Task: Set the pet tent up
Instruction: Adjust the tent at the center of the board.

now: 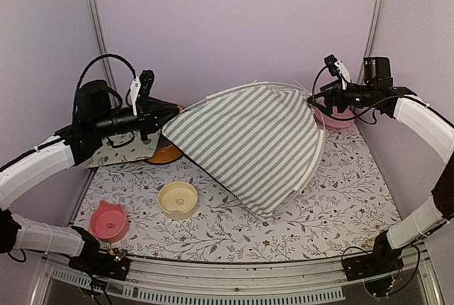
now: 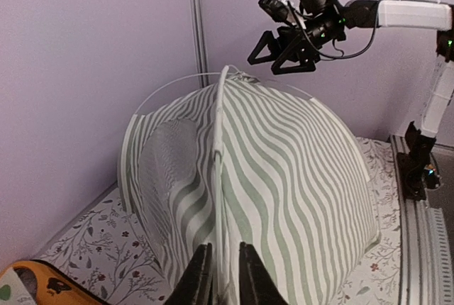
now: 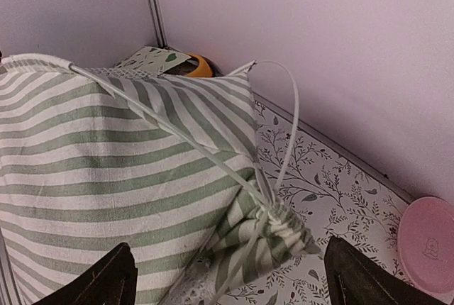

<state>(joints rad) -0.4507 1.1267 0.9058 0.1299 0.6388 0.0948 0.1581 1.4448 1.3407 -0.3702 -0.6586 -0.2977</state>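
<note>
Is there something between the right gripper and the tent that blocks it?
Nothing visible does. The open right gripper hangs close to the top of the tent, and only open air lies between them.

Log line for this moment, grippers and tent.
left gripper: shut on grey-green and white striped fabric pet tent edge | right gripper: open, clear of tent | tent: domed, poles bowed

Table: pet tent, cream bowl, pink bowl, perhaps orange bowl

A yellow bowl and a pink eared bowl sit apart on the floral cloth; behind, perhaps an orange bowl.
</note>
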